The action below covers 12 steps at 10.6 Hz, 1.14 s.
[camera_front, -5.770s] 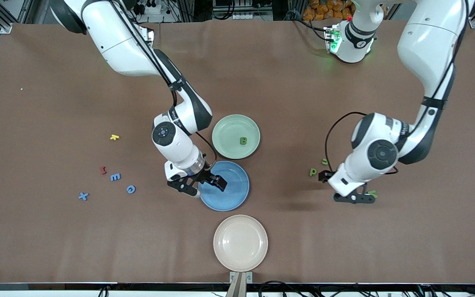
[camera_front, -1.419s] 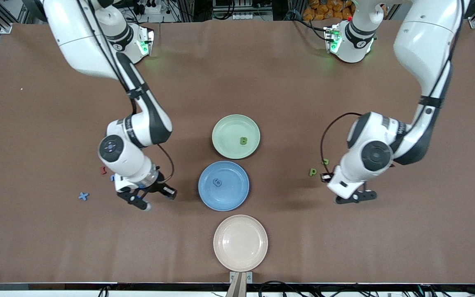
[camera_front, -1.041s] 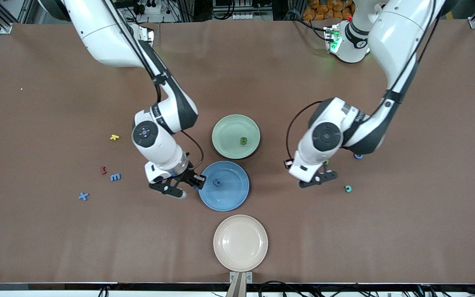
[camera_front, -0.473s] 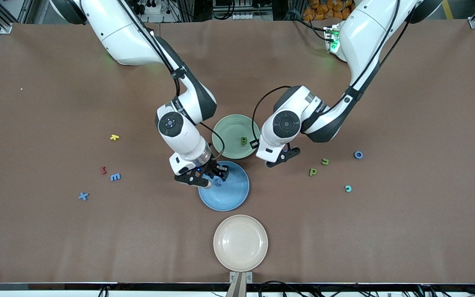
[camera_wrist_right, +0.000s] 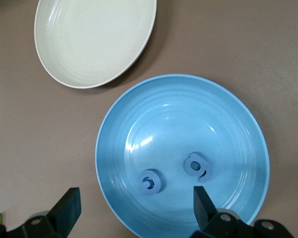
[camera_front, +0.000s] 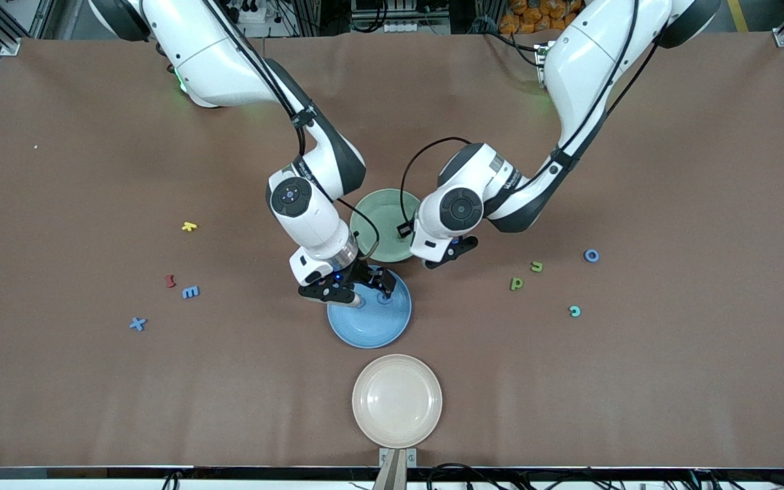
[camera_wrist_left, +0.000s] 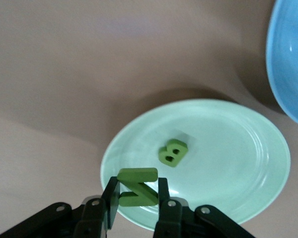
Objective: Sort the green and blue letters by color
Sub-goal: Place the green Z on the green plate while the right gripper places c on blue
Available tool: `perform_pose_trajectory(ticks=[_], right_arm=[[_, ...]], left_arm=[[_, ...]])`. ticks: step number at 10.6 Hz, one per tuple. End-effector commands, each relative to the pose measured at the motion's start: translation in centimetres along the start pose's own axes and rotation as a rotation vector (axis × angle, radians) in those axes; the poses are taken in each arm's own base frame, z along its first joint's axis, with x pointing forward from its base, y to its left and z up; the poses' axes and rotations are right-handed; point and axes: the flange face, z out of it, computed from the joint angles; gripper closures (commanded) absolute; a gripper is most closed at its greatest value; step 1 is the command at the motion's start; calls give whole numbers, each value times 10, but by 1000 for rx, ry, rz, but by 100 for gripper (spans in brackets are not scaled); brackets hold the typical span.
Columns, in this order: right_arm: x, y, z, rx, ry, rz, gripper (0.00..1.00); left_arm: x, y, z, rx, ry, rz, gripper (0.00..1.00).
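Bright, even overhead light fills the scene. The brown table is matte, with soft dark shadows under both arms near the middle. The blue plate carries small white glints on its inner rings, and the green plate a pale sheen. In the left wrist view the green letter B looks slightly smeared, with a faint ghost edge. The front view is sharp throughout.
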Motion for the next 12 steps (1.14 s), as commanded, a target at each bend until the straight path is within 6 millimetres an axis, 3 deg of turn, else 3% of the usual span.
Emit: perform_pose_trajectory(ticks=[1, 4, 5, 6, 7, 9, 11, 12], right_arm=[[14, 9, -7, -2, 12, 16, 0], [48, 57, -10, -40, 13, -26, 0], [56, 72, -9, -52, 10, -52, 0], [69, 90, -11, -62, 13, -84, 0], [81, 107, -13, -73, 12, -115, 0], [102, 146, -21, -100, 9, -162, 0], [131, 196, -38, -147, -26, -160, 0], [144, 221, -49, -178, -42, -127, 0]], left_arm=[[-17, 18, 22, -50, -15, -75, 100], [-20, 25, 27, -74, -1, -65, 100], [-19, 27, 22, -85, 6, -69, 95], [-14, 29, 17, -96, 9, -75, 53], [-19, 31, 17, -93, 23, -49, 1], [-21, 34, 11, -84, 80, 3, 0], [-12, 35, -29, -116, 161, 27, 0], [10, 23, -51, -111, 212, 22, 0]])
